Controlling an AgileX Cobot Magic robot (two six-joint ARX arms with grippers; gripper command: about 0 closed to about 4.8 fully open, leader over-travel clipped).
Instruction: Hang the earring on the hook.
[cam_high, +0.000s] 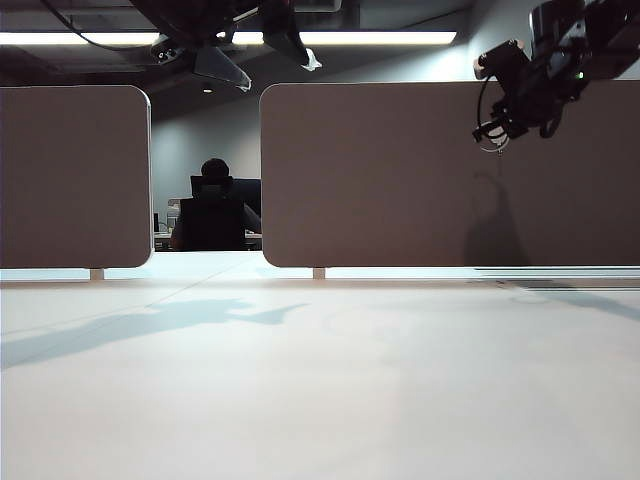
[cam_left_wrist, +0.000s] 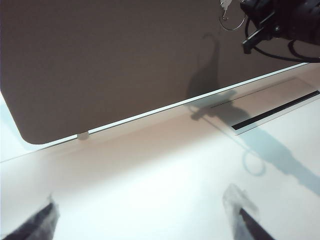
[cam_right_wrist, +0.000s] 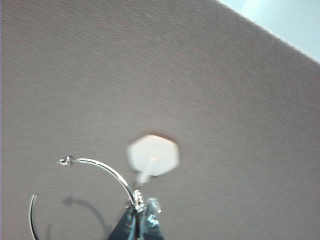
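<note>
The right gripper (cam_right_wrist: 139, 212), jaws pressed together, pinches the thin silver wire hoop earring (cam_right_wrist: 102, 170) just below the small white hexagonal hook pad (cam_right_wrist: 153, 155) on the grey fabric partition (cam_right_wrist: 210, 80). The left gripper (cam_left_wrist: 145, 220) hangs with jaws spread wide above the white desk (cam_left_wrist: 150, 175).

Our right gripper (cam_right_wrist: 139, 220) hangs high at the upper right of the exterior view, its fingers (cam_right_wrist: 127, 226) pinched together on the earring (cam_right_wrist: 102, 170), the dark arm reaching in from the top corner. Our left gripper (cam_left_wrist: 145, 220) is raised at the upper left, fingers (cam_left_wrist: 250, 220) spread wide and holding nothing
</note>
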